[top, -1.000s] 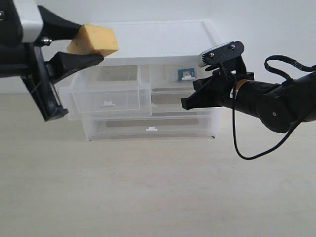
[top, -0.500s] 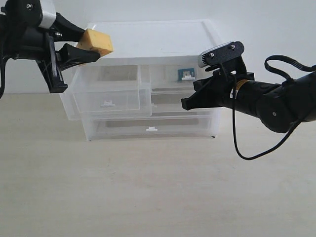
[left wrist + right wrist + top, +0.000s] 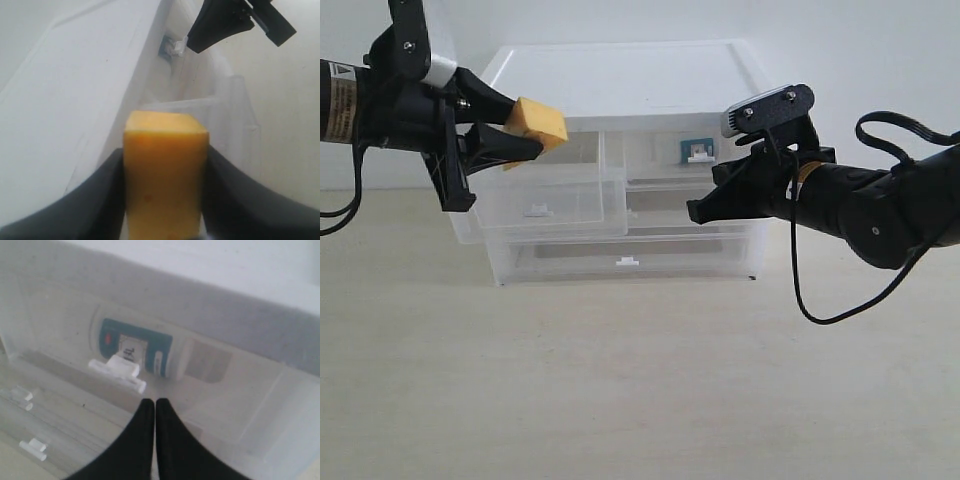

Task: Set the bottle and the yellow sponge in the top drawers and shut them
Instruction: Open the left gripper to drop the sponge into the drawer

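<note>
**1. Sponge** (image 3: 542, 120). Yellow-orange foam block with pitted faces, slightly wedge-like, its square-cut end pointing toward the cabinet (image 3: 630, 75).
- Location: in the air, clamped across its sides by the left pincer (image 3: 528, 128). It is level with the cabinet's white top and above the open left drawer (image 3: 570, 200). How far it overlaps the drawer cannot be told.
- The foam looks barely squeezed, so the grip is judged light.
- Reason for the hold, as judged: it is carried high enough to clear the drawer wall before release.

**2. Left drawer.** Translucent, half width, pulled well out of the cabinet, with nothing visible inside. It is judged to stand open to take the sponge, and has yet to be closed.

**3. Bottle** (image 3: 137, 347). White, lying on its side, its blue-teal label facing front and blurred through the plastic.
- Location: inside the right drawer (image 3: 660, 150), just behind its white tab (image 3: 120, 369).

**4. Right drawer.** It appears pushed in, flush with the cabinet front. This half of the task is judged done.

**5. Right pincer** (image 3: 696, 210). The jaws are pressed together with nothing between them.
- It hovers just in front of the right drawer, below the tab. Whether it touches cannot be told.
- It is judged to be waiting clear of the left arm's path.

**6. Lower drawers** (image 3: 620, 255). Full width and shut; not wanted for the task.

**7. Bench** (image 3: 620, 380). Pale surface that carries the cabinet.
</note>
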Robot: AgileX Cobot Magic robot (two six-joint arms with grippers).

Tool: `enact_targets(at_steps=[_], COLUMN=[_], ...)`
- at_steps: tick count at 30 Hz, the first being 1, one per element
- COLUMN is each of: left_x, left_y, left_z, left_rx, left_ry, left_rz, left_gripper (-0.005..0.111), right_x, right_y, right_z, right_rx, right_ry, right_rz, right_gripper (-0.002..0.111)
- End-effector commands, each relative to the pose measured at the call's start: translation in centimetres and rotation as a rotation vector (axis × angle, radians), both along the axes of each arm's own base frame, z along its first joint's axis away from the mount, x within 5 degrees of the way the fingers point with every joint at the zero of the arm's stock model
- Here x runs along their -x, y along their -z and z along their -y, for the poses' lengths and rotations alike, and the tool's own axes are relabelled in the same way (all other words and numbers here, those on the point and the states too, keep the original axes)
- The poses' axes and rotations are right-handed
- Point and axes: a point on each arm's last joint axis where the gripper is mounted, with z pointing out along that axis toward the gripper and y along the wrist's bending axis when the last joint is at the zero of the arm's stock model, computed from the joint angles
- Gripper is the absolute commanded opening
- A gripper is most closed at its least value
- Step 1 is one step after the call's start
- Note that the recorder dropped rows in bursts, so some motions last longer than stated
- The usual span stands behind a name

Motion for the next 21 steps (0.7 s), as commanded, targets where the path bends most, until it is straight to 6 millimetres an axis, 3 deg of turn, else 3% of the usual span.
enact_targets(at_steps=[1, 6, 9, 16, 21], left_x=[-0.2, -0.2, -0.5, -0.6, 0.0], left_y=[-0.4, -0.4, -0.3, -0.3, -3.1], left_z=[-0.2, -0.2, -0.4, -0.5, -0.5], left_rx=[0.024, 0.023, 0.011, 0.016, 0.166], left_ry=[-0.032, -0.034, -0.066, -0.085, -0.138], left_rz=[-0.012, -0.011, -0.003, -0.001, 0.023], left_gripper=[0.01, 0.046, 0.059, 0.061, 0.06], right_x=[-0.8, -0.8, -0.8, -0.8, -0.8], right_y=[-0.6, -0.6, -0.6, -0.6, -0.6], right_z=[0.4, 0.4, 0.4, 0.4, 0.4], right_rx=[-0.042, -0.042, -0.042, -0.044, -0.045], right_ry=[0.042, 0.042, 0.042, 0.043, 0.043], right_rz=[0.024, 0.024, 0.024, 0.024, 0.026], right_gripper=[0.0, 0.0, 0.0, 0.0, 0.0])
